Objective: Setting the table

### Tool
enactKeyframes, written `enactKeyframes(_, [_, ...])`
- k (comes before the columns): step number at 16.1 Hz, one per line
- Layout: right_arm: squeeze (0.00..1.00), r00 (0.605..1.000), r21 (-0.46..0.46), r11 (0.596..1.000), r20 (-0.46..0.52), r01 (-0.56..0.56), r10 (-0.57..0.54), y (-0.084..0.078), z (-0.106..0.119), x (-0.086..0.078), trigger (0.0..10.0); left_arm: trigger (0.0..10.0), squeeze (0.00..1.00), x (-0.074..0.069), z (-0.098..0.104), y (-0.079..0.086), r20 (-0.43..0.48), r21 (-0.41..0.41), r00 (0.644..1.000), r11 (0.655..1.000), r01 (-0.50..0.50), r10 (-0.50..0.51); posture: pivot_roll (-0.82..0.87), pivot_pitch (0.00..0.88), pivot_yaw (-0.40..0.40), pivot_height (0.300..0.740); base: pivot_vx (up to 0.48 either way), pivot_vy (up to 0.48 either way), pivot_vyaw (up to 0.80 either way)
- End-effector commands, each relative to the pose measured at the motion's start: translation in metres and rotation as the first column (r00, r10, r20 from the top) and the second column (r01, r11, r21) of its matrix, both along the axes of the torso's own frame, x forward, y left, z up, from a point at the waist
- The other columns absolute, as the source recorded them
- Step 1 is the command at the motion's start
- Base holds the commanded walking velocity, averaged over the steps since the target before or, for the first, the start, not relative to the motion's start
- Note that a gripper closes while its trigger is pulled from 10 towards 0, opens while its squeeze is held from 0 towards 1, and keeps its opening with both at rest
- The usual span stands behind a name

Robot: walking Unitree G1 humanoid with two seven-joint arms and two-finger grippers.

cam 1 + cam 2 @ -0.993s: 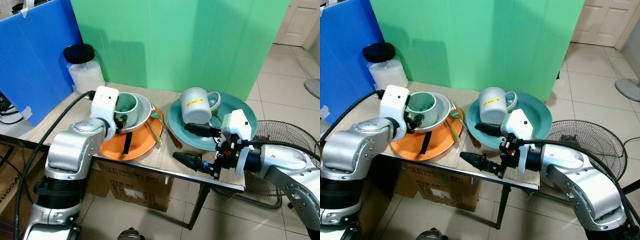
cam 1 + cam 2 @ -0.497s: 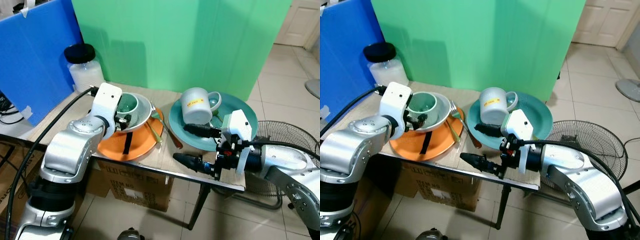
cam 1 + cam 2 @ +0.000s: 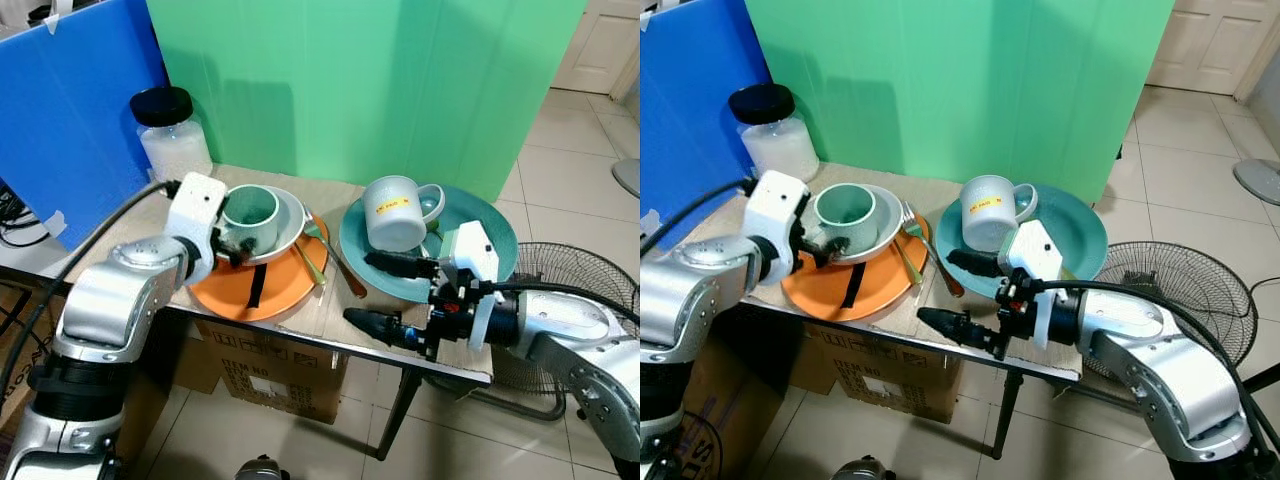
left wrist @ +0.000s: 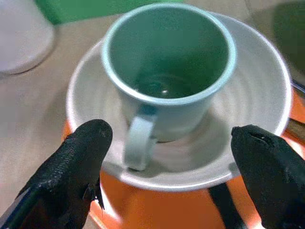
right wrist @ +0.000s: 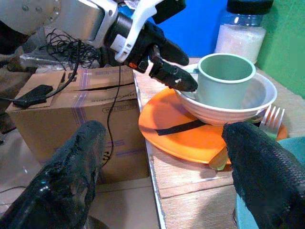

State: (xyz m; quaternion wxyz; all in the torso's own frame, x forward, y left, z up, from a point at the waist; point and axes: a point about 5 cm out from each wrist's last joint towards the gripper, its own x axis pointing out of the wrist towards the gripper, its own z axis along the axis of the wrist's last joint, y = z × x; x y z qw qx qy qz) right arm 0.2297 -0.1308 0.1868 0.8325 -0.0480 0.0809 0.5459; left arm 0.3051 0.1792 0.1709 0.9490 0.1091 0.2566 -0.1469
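Note:
A green mug (image 3: 248, 212) stands in a white bowl (image 3: 287, 226) on an orange plate (image 3: 250, 290) at the table's left. My left gripper (image 3: 233, 251) is open at the bowl's near-left rim; in the left wrist view its fingers straddle the green mug (image 4: 167, 71), handle toward me, without touching. A fork (image 3: 310, 246) and spoon (image 3: 347, 277) lie on the orange plate's right edge. A white mug (image 3: 393, 213) sits on a teal plate (image 3: 492, 232). My right gripper (image 3: 358, 288) is open at the table's front edge, near the teal plate.
A jar (image 3: 172, 135) with a black lid stands at the table's back left, in front of blue and green boards. A cardboard box (image 3: 270, 372) sits under the table. A floor fan (image 3: 575, 272) lies to the right.
My left arm has turned a little, its gripper still at the bowl's rim, so the green mug now shows whole. The right arm has barely moved.

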Motion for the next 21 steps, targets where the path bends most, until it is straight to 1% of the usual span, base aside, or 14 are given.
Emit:
enactKeyframes(1, [0.00, 1.000, 0.009, 1.000, 0.020, -0.024, 0.024, 0.004, 0.007, -0.003, 10.0, 7.6, 0.00, 0.001, -0.001, 0.002, 0.006, -0.001, 1.000, 1.000, 0.009, -0.009, 0.15, 0.000, 0.035, 0.740, 0.000, 0.000, 0.00])
enactKeyframes(2, [0.00, 1.000, 0.010, 1.000, 0.020, -0.025, 0.025, 0.004, 0.007, -0.003, 10.0, 3.8, 0.00, 0.004, -0.004, 0.005, 0.010, 0.000, 1.000, 1.000, 0.017, -0.017, 0.15, 0.000, 0.035, 0.740, 0.000, 0.000, 0.00])
enactKeyframes(3, [0.00, 0.999, 0.010, 1.000, 0.019, -0.026, 0.025, 0.004, 0.007, -0.003, 10.0, 1.5, 0.00, 0.006, -0.006, 0.007, 0.012, -0.001, 1.000, 1.000, 0.021, -0.021, 0.15, 0.000, 0.035, 0.740, 0.000, 0.000, 0.00])
enactKeyframes(4, [0.00, 0.999, 0.011, 1.000, 0.019, -0.026, 0.026, 0.004, 0.007, -0.003, 10.0, 0.1, 0.00, 0.006, -0.006, 0.008, 0.011, -0.001, 1.000, 1.000, 0.022, -0.022, 0.15, 0.000, 0.035, 0.740, 0.000, 0.000, 0.00])
enactKeyframes(5, [0.00, 0.999, 0.010, 0.999, 0.016, -0.030, 0.030, 0.005, 0.007, -0.004, 10.0, 0.0, 0.00, 0.009, -0.011, 0.012, 0.001, -0.006, 1.000, 1.000, 0.016, -0.016, 0.14, 0.000, 0.034, 0.740, 0.000, 0.000, 0.00])
enactKeyframes(8, [0.00, 0.999, 0.009, 0.999, 0.016, -0.031, 0.031, 0.005, 0.008, -0.004, 10.0, 0.0, 0.00, 0.010, -0.016, 0.015, -0.014, -0.022, 1.000, 1.000, 0.008, -0.008, 0.14, 0.000, 0.033, 0.740, 0.000, 0.000, 0.00])
enactKeyframes(10, [0.00, 0.999, 0.007, 1.000, 0.017, -0.030, 0.030, 0.004, 0.008, -0.004, 10.0, 0.0, 0.00, 0.011, -0.016, 0.014, -0.012, -0.051, 1.000, 0.999, 0.015, -0.016, 0.14, 0.000, 0.032, 0.740, 0.000, 0.000, 0.00])
enactKeyframes(13, [0.00, 0.999, 0.009, 1.000, 0.021, -0.028, 0.028, 0.005, 0.009, -0.003, 10.0, 0.0, 0.00, 0.012, -0.017, 0.016, -0.024, -0.046, 1.000, 0.999, 0.013, -0.014, 0.14, 0.000, 0.033, 0.740, 0.000, 0.000, 0.00])
enactKeyframes(17, [0.00, 0.999, 0.011, 1.000, 0.025, -0.023, 0.023, 0.005, 0.009, -0.002, 10.0, 0.0, 0.00, 0.013, -0.015, 0.019, -0.030, -0.042, 1.000, 0.999, 0.006, -0.007, 0.14, 0.000, 0.035, 0.740, 0.000, 0.000, 0.00])
enactKeyframes(21, [0.00, 0.999, 0.011, 1.000, 0.030, -0.018, 0.017, 0.004, 0.009, -0.001, 10.0, 0.0, 0.00, 0.015, -0.009, 0.022, 0.001, -0.041, 1.000, 0.999, -0.015, 0.015, 0.14, 0.000, 0.034, 0.740, 0.000, 0.000, 0.00])
